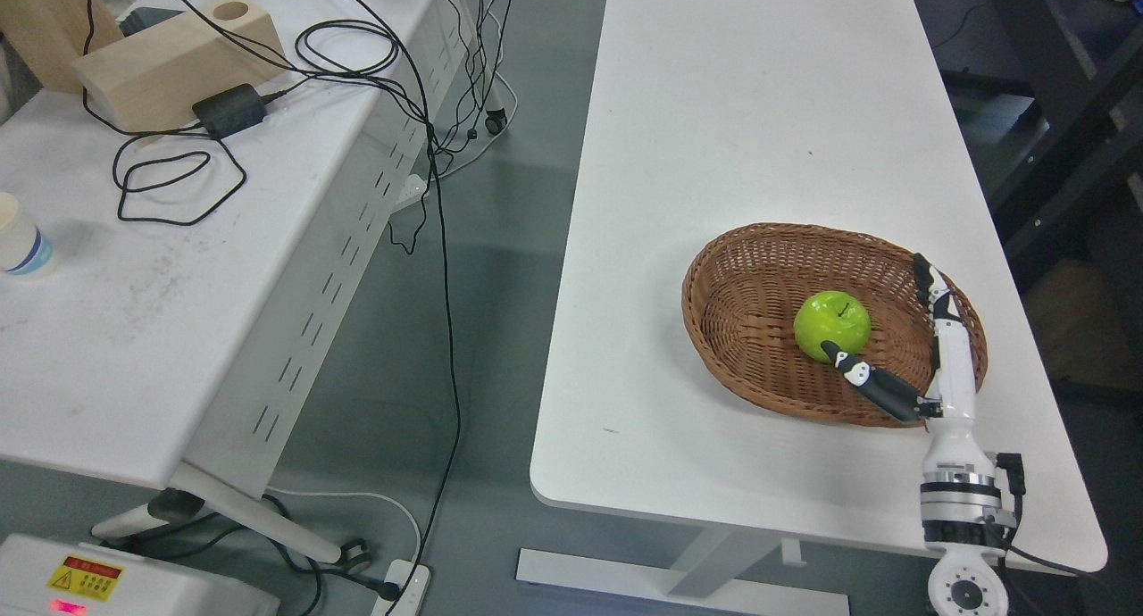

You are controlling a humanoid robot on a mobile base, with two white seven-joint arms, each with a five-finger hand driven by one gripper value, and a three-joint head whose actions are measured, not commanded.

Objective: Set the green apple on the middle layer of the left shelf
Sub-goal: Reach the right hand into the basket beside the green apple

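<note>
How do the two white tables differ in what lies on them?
The right table carries only a wicker basket with a green apple; the left table carries black cables, a wooden block and a paper cup. The right hand reaches over the right table, none over the left. Both have white tops.

Apple (832, 326) in basket (741, 268) on table (759, 107)

1. The green apple (832, 326) has glossy, smooth skin.
2. The basket (759, 277) is woven brown wicker, rough-textured.
3. The right table (741, 116) is smooth matt white.
4. The far-left block (170, 62) is pale, unfinished-looking wood.
5. The right hand (929, 366) looks like glossy white and black plastic.
</note>
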